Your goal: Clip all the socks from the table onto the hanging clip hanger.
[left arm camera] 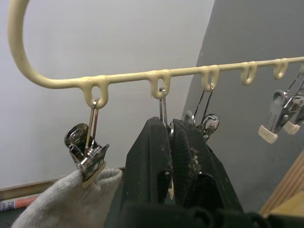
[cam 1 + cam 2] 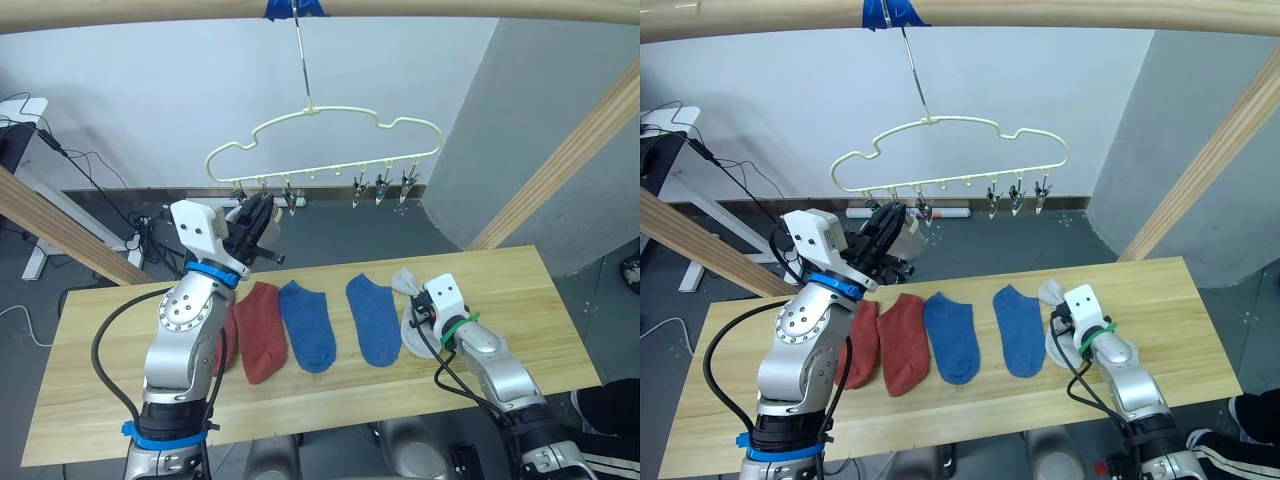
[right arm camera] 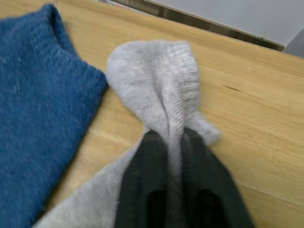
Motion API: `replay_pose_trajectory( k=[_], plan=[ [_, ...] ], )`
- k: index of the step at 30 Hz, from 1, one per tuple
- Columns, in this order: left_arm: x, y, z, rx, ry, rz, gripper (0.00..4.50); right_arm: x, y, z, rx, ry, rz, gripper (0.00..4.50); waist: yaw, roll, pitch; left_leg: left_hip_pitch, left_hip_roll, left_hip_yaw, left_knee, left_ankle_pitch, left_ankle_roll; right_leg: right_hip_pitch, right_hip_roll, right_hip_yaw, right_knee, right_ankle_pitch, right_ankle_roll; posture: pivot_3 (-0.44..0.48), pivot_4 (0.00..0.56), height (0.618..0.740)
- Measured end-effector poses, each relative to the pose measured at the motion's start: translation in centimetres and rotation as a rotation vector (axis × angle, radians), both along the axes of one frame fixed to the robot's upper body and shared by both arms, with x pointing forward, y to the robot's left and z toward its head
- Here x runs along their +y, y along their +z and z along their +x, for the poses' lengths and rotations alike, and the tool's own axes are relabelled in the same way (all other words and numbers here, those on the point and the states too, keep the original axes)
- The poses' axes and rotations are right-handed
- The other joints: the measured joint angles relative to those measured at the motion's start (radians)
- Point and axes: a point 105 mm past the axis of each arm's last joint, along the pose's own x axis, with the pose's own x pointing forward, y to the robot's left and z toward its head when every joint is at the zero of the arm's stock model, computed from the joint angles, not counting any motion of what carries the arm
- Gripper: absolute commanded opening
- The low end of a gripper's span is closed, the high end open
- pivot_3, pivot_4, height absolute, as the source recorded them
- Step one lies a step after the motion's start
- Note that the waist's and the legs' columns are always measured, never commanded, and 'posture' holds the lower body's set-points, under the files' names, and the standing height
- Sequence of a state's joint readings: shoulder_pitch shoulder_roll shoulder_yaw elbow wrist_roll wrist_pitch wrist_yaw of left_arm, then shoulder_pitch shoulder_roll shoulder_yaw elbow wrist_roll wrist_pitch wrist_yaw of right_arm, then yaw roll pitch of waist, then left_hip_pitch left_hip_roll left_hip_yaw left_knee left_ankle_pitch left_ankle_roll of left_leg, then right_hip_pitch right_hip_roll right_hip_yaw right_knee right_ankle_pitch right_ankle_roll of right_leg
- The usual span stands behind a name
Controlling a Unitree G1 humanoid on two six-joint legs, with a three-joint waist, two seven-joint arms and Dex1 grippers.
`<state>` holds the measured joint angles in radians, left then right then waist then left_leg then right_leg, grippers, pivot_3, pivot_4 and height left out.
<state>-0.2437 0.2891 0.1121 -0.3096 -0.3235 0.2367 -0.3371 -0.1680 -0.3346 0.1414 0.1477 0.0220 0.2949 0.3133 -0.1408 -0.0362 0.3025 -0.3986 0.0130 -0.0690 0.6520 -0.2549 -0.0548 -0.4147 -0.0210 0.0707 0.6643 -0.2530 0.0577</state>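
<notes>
Left gripper (image 1: 170,142) raised at the clip hanger (image 2: 330,150), fingers clenched on its second clip (image 1: 163,102); a grey sock (image 1: 71,202) pinned in the end clip beside. Right gripper (image 3: 175,147) pinching another grey sock (image 3: 156,95) near the table's (image 2: 540,290) right end. Two blue socks (image 2: 375,318) mid-table, two red socks (image 2: 262,330) partly behind the left arm.

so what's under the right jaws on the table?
A light grey sock, its fabric pinched between the right gripper jaws and bunched up. It lies on the table beside a blue sock. The arm hides part of the rest of the sock.
</notes>
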Motion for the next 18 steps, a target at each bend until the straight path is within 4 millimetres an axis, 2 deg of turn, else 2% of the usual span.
replay_pose_trajectory(
  k=[3,6,12,18],
  plan=[
    [-0.1,0.2,-0.3,0.041,-0.052,-0.041,0.0,-0.4,0.9,-0.8,-0.009,0.089,-0.049,0.03,0.0,0.0,0.0,-0.001,0.0,0.0,0.001,0.0,0.0,0.0,0.0,0.0,0.0,0.0,0.0,-0.236,0.28,0.74],
    [-0.2,0.3,-0.5,0.085,-0.096,-0.071,0.0,0.6,3.0,-1.1,-0.064,0.201,-0.074,0.03,-0.005,0.0,0.0,-0.001,0.0,0.0,0.002,0.0,0.0,0.0,0.001,0.0,0.0,0.0,0.0,-0.241,0.282,0.74],
    [0.0,1.1,-1.0,0.186,-0.187,-0.165,0.0,6.7,9.2,-2.8,-0.25,0.542,-0.058,0.03,-0.008,0.001,0.001,-0.001,0.002,-0.002,0.005,0.0,0.0,0.0,0.003,-0.001,0.001,0.0,0.001,-0.236,0.279,0.74],
    [-0.4,1.4,-1.2,0.248,-0.218,-0.243,0.0,12.5,12.1,-3.4,-0.349,0.671,0.068,0.03,-0.003,0.001,0.001,-0.003,0.001,-0.002,0.009,0.0,0.0,0.0,0.001,-0.001,0.001,0.001,0.001,-0.232,0.28,0.74]
  ],
)
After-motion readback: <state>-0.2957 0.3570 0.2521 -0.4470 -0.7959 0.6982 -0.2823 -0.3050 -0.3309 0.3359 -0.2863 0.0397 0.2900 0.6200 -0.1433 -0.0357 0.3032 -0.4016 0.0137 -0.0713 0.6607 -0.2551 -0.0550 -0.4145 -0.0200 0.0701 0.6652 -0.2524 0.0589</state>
